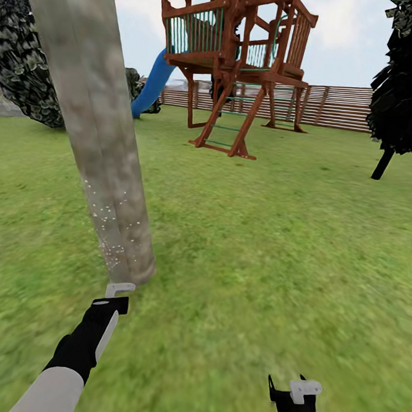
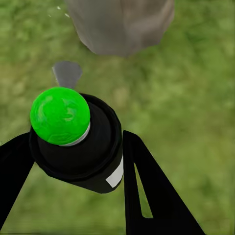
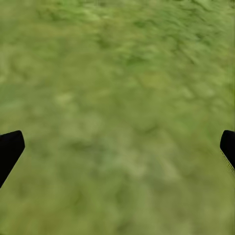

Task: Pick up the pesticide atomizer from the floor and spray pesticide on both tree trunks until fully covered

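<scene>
Head view: a thick grey-tan tree trunk (image 1: 93,112) is seen leaning across the left of the frame, rooted in the grass (image 1: 259,234). White spray specks (image 1: 109,224) are scattered over the lower trunk, just above its base. The left gripper (image 1: 119,291) is held low, just short of the trunk base, on a black and white arm. The right gripper (image 1: 291,390) is seen at the bottom right over bare grass, well apart from the trunk. A wooden play tower (image 1: 237,61) with a blue slide (image 1: 152,84) is placed behind, a slatted fence (image 1: 336,107) beyond it, dark foliage (image 1: 408,79) at the right edge.

Left wrist view: the black spray bottle (image 2: 81,147) with a green ball top (image 2: 59,115) and a white label patch (image 2: 115,175) is clamped between the black fingers (image 2: 147,186). The trunk base (image 2: 120,24) is seen just ahead of the bottle, over grass (image 2: 196,98).

Right wrist view: blurred grass (image 3: 117,98) is seen between two black fingertips (image 3: 10,149) set wide apart at the frame edges; nothing is held.
</scene>
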